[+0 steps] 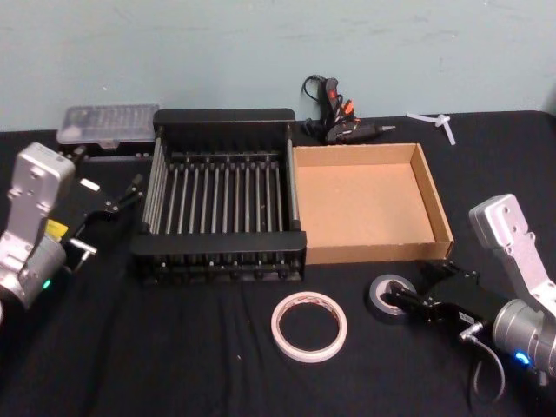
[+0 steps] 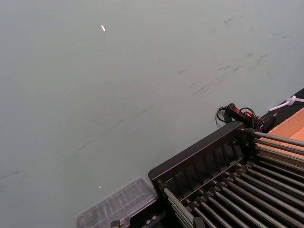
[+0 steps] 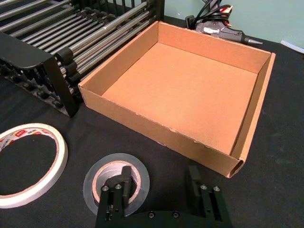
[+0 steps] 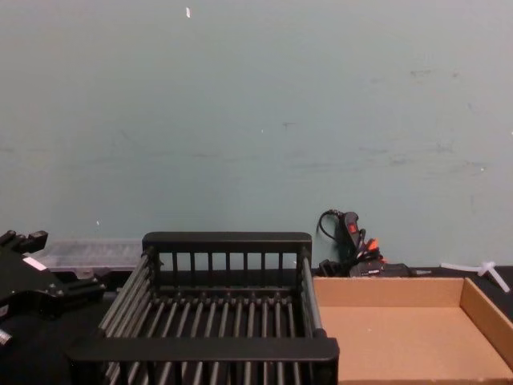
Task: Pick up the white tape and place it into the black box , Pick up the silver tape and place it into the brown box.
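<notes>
From my head, the black box [image 1: 221, 195] sits mid-desk, a slatted plastic crate with round bars across its floor and solid rims. Touching its right side is the brown box [image 1: 369, 201], a shallow tray of matte cardboard. In front of them on the black cloth of the desk [image 1: 174, 365] lie the white tape [image 1: 308, 326], a wide thin ring, and to its right the silver tape [image 1: 391, 298], a small thick grey roll. My right tool [image 1: 408, 300] reaches the silver roll, spread apart, gripping nothing. My left tool [image 1: 122, 201] hangs left of the crate, released.

My left wrist shows the crate's ribbed back wall [image 2: 199, 159] against a smooth teal wall.

My right wrist looks down on the silver tape [image 3: 116, 183]: one finger [image 3: 124, 183] sits in its pale core, the other outside on the cloth. The white tape [image 3: 28, 166] shows red print inside. The cardboard tray [image 3: 185, 90] lies just beyond.

From my chest, the crate [image 4: 228, 305] and tray [image 4: 401, 337] stand side by side.
</notes>
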You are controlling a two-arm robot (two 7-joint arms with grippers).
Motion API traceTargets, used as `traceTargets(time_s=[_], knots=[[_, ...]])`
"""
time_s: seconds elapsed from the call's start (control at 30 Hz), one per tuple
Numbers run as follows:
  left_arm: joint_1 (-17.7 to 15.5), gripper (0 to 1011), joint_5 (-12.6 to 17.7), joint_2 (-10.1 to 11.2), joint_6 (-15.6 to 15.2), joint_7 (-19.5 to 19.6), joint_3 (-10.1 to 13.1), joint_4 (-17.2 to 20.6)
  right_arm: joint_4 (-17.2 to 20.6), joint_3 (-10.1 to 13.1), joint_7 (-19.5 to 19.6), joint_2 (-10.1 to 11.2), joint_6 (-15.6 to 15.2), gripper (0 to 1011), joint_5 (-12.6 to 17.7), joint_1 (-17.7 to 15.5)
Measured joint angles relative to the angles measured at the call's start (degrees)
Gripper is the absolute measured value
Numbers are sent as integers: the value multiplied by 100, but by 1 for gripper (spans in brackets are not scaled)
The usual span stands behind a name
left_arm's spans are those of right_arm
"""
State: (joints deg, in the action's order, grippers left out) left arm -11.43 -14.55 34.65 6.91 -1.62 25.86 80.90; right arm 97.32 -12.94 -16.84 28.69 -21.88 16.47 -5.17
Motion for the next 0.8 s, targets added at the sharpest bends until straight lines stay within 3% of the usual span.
traceTargets(time_s=[0.6, 0.8], knots=[[0, 1001, 0, 0, 0, 0, 0, 0, 6, 0, 3, 0, 2, 204, 8, 0], [0, 1001, 0, 0, 0, 0, 0, 0, 6, 0, 4, 0, 2, 152, 10, 0]])
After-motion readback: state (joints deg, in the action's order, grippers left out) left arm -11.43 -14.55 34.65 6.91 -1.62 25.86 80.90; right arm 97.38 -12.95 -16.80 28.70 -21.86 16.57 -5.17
